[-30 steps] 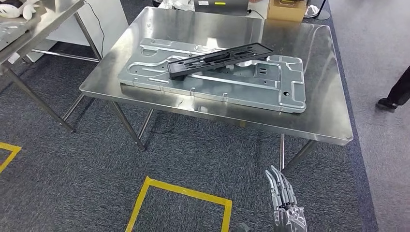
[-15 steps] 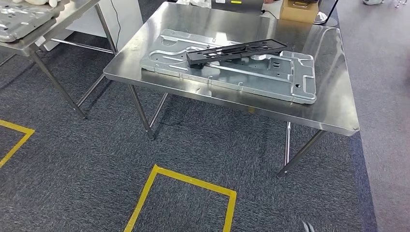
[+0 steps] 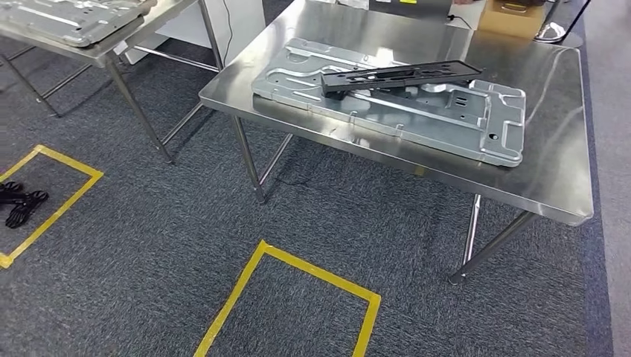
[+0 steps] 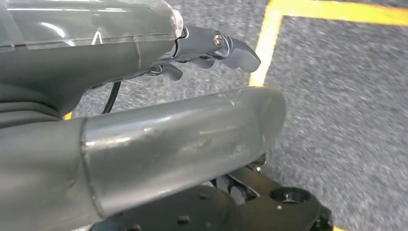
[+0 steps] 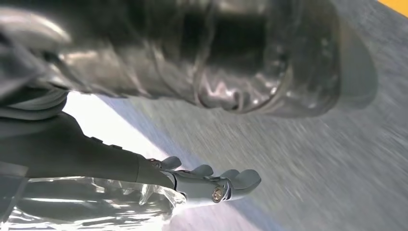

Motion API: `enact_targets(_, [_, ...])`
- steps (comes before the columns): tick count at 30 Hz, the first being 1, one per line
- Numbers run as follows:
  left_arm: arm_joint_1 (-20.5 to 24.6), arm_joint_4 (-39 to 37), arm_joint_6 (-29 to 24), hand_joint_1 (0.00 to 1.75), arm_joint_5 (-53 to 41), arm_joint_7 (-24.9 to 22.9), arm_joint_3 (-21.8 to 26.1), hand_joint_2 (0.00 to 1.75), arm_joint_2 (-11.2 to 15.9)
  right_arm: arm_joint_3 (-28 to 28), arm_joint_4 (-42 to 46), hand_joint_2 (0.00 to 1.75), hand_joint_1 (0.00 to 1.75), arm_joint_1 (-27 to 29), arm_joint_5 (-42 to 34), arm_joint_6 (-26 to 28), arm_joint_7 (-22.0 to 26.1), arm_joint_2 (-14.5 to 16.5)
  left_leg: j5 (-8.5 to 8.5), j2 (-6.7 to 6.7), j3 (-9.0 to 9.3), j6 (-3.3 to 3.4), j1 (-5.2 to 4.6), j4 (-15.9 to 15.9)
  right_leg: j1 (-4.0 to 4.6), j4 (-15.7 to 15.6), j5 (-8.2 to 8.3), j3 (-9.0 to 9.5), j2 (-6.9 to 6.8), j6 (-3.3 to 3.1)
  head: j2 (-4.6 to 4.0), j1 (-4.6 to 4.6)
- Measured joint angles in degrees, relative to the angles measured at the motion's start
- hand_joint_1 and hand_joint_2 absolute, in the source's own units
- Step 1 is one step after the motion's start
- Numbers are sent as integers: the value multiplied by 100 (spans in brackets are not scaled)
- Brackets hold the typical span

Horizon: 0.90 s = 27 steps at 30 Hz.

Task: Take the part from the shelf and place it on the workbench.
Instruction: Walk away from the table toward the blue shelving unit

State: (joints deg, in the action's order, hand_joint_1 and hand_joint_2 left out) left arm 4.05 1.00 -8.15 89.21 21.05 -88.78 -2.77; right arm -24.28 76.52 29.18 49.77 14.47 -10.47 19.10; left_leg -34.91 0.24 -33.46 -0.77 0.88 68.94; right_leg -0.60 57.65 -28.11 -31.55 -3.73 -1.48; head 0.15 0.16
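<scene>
A long black plastic part (image 3: 402, 74) lies slantwise on a large pressed sheet-metal plate (image 3: 454, 123). The plate rests on the steel workbench (image 3: 554, 175) at the upper right of the head view. My left hand (image 4: 192, 130) hangs over the grey carpet in the left wrist view, its fingers (image 4: 226, 45) stretched out and holding nothing. In the right wrist view my right hand (image 5: 192, 183) also hangs above the floor with straight fingers (image 5: 235, 180) and nothing in it.
A second steel table (image 3: 111, 46) at the upper left carries another metal plate (image 3: 74, 15). Yellow tape squares (image 3: 298, 268) mark the carpet, and black items (image 3: 18, 202) lie inside the left one. A cardboard box (image 3: 513, 15) sits behind the workbench.
The whole view has swung left, so the workbench now sits further right. My right hand, seen at the bottom edge a second ago, has dropped out of the head picture.
</scene>
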Motion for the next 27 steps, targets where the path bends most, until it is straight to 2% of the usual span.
enact_targets(2, [16,-1,0,0,-6,13,0,0,11,-159,-458,0,0,-209,-210,-57,-150,27,318,246,459,30,-10,-814,13,27,8,-1,-118,35,0,-1])
enact_targets(3, [32,-2,0,0,-10,16,0,0,15,-254,-716,0,0,-332,-276,-92,-224,38,396,341,592,62,-24,-1083,25,40,13,1,-166,66,0,1])
enact_targets(4, [43,-2,0,0,-15,20,0,0,21,-362,-986,0,0,-472,-311,-133,-294,46,421,404,644,97,-40,-1219,35,48,20,4,-211,99,0,2])
enact_targets(6, [43,-2,4,0,-20,23,0,0,36,-626,-1559,0,0,-791,-290,-223,-402,61,460,318,610,176,-54,-1260,37,38,47,15,-302,174,0,4])
enact_targets(7, [37,-1,8,0,-20,24,0,0,43,-775,-1836,0,0,-949,-247,-265,-433,68,498,272,598,214,-48,-1281,22,52,32,14,-276,212,0,4])
enact_targets(8, [37,-1,13,0,-17,25,0,0,51,-945,-2124,0,0,-1100,-177,-307,-450,74,542,219,580,256,-40,-1304,8,133,-50,-17,-172,245,0,4])
enact_targets(9, [43,-1,18,0,-14,28,0,0,62,-1123,-2401,0,0,-1239,-93,-347,-458,80,586,167,557,298,-34,-1325,-3,328,-211,-98,-23,269,0,5])
enact_targets(10, [51,-1,24,0,-9,34,0,0,74,-1321,-2686,0,0,-1371,2,-393,-460,83,618,114,524,329,-32,-1329,-18,640,-432,-228,152,286,0,5])
enact_targets(11, [58,-2,28,0,-4,41,0,0,89,-1516,-2951,0,0,-1491,97,-441,-456,85,642,52,486,354,-40,-1325,-20,1022,-659,-388,266,291,0,5])
enact_targets(12, [62,-2,33,0,-1,49,0,0,106,-1695,-3179,0,0,-1593,172,-483,-450,87,660,-18,456,367,-50,-1316,-20,1371,-815,-525,315,291,0,5])
enact_targets(13, [60,-1,38,0,1,55,0,0,119,-1857,-3374,0,0,-1675,228,-512,-446,86,671,-94,434,371,-61,-1302,-18,1574,-862,-594,333,285,0,5])
enact_targets(14, [55,-1,39,0,2,58,0,0,131,-1995,-3534,0,0,-1739,263,-528,-442,86,678,-179,423,370,-69,-1283,-16,1561,-787,-561,346,272,0,5])
enact_targets(15, [51,-1,40,0,3,58,0,0,142,-2109,-3665,0,0,-1793,283,-532,-443,86,678,-266,419,367,-75,-1260,-14,1321,-612,-424,376,249,0,5])
enact_targets(16, [49,0,42,0,3,59,0,0,148,-2200,-3778,0,0,-1835,295,-536,-443,86,675,-349,415,361,-77,-1237,-11,928,-398,-224,460,217,0,5])
enact_targets(18, [61,1,45,0,3,61,0,0,153,-2336,-3962,0,0,-1900,305,-539,-438,78,670,-489,372,319,-84,-1186,-12,253,-147,92,754,147,0,5])
enact_targets(19, [69,1,48,0,3,63,0,0,156,-2388,-4032,0,0,-1932,306,-539,-434,74,674,-545,335,287,-75,-1167,-6,91,-121,151,858,124,0,5])
enact_targets(20, [72,1,50,0,3,64,0,0,162,-2435,-4088,0,0,-1964,306,-538,-432,69,686,-605,297,247,-62,-1158,2,51,-139,156,893,108,0,5])
enact_targets(22, [57,1,53,0,4,67,0,0,188,-2499,-4169,0,0,-2031,306,-537,-432,74,701,-696,245,173,-41,-1151,-6,-14,-114,169,756,68,0,5])
enact_targets(23, [49,2,54,0,4,67,0,0,200,-2521,-4204,0,0,-2053,306,-539,-433,78,650,-631,205,144,-45,-1083,-22,-56,-95,189,677,35,0,2])
enact_targets(24, [51,2,55,0,4,67,0,0,211,-2539,-4238,0,0,-2067,309,-541,-432,81,536,-507,122,117,-52,-915,-40,-98,-77,207,588,7,0,-2])
enact_targets(26, [72,3,56,0,5,70,0,0,221,-2589,-4307,0,0,-2084,344,-565,-422,84,167,-200,-197,61,-37,-256,-42,-130,-70,223,405,-26,0,-10])
enact_targets(27, [79,3,56,0,7,73,0,0,227,-2629,-4349,0,0,-2098,381,-588,-402,84,13,-126,-377,29,-18,111,-36,-126,-75,220,308,-29,0,-10])
